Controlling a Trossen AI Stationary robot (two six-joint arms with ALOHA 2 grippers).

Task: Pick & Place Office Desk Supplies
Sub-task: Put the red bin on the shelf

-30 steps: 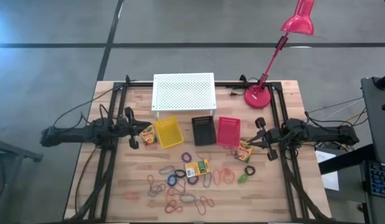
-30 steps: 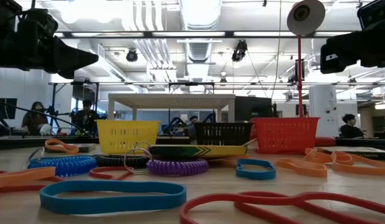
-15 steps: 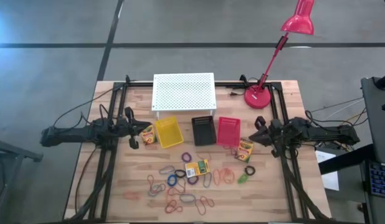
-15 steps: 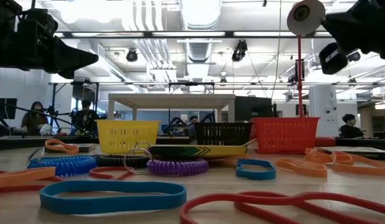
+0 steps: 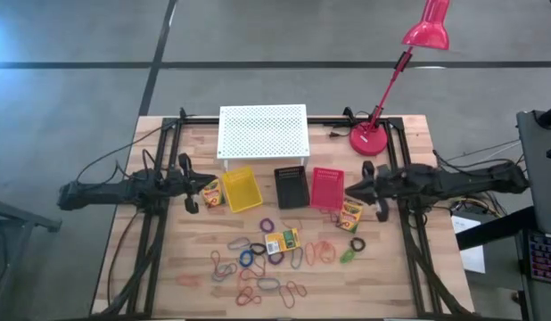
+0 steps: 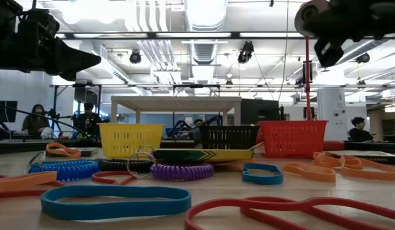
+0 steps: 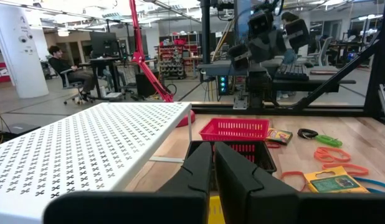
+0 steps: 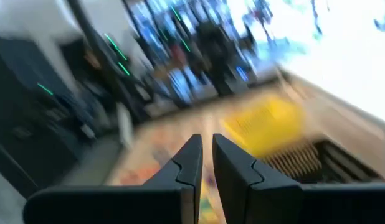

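High view: the left gripper (image 5: pixel 188 185) waits at the tabletop's (image 5: pixel 160 267) 9 o'clock side, fingers pressed nearly together, just beside a crayon box (image 5: pixel 210 193) that lies against the yellow basket (image 5: pixel 242 189); the right gripper (image 5: pixel 354 187) hangs at the 3 o'clock side, just off the red basket (image 5: pixel 327 189) and above a second crayon box (image 5: pixel 350 215); I cannot tell its fingers here; the black basket (image 5: pixel 291 186) stands between the other two; a white perforated shelf (image 5: pixel 263 132) stands at 12 o'clock of the baskets, and the red lamp (image 5: pixel 372 135) stands at the 1 o'clock corner; a third crayon box (image 5: pixel 283 241) lies mid-tabletop among the scattered loops (image 5: pixel 258 283), which spread toward 6 o'clock.

Low view: a blue loop (image 6: pixel 114 200) and red loops (image 6: pixel 300 214) lie nearest; a purple coil (image 6: pixel 182 170) and a flat crayon box (image 6: pixel 204 154) block the lower part of the baskets; both arms hang high, clear of everything.

Left wrist view: the fingers (image 7: pixel 199 171) stand close with a thin slit between, holding nothing; the shelf fills the space beside them, the black and red baskets lie ahead, the other arm beyond.

Right wrist view: blurred; the fingers (image 8: pixel 192 165) stand near together with a narrow gap, empty; the yellow basket shows ahead.
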